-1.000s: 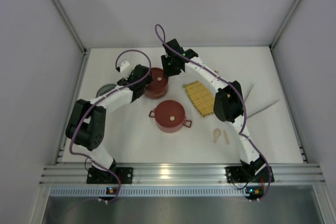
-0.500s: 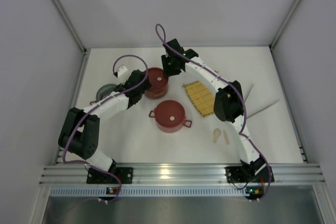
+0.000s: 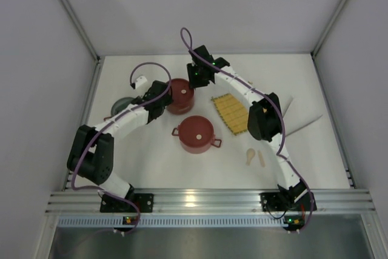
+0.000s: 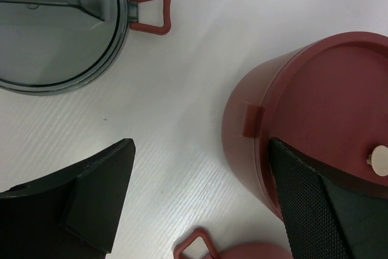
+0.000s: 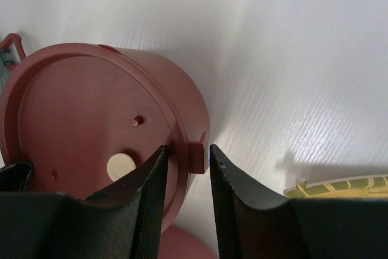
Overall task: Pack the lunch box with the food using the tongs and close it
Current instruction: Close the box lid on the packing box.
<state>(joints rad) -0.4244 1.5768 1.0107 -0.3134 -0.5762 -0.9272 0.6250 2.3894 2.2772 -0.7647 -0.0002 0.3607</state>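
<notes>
The lunch box stands as two dark-red parts. The far tier (image 3: 180,95) wears a flat lid with a cream knob (image 5: 121,166). The near pot (image 3: 196,133) is lidded too. My right gripper (image 5: 188,162) is shut on the far tier's (image 5: 91,125) rim, one finger on the lid and the other outside the small side tab. My left gripper (image 4: 200,201) stands wide open at the tier's (image 4: 315,101) left side, holding nothing. One of its fingers is over the lid, the other over bare table. The silver tongs (image 3: 309,124) lie at the right, partly under my right arm. No food shows.
A grey see-through lid (image 4: 54,28) with a red handle (image 4: 150,19) lies left of the tier. The yellow woven mat (image 3: 231,113) lies right of the pots, with two beige sticks (image 3: 256,158) nearer the front. The near pot's handle (image 4: 197,248) sits just below my left fingers.
My left arm's elbow swung leftwards and its gripper shifted slightly beside the far tier. The right arm and both pots have stayed put.
</notes>
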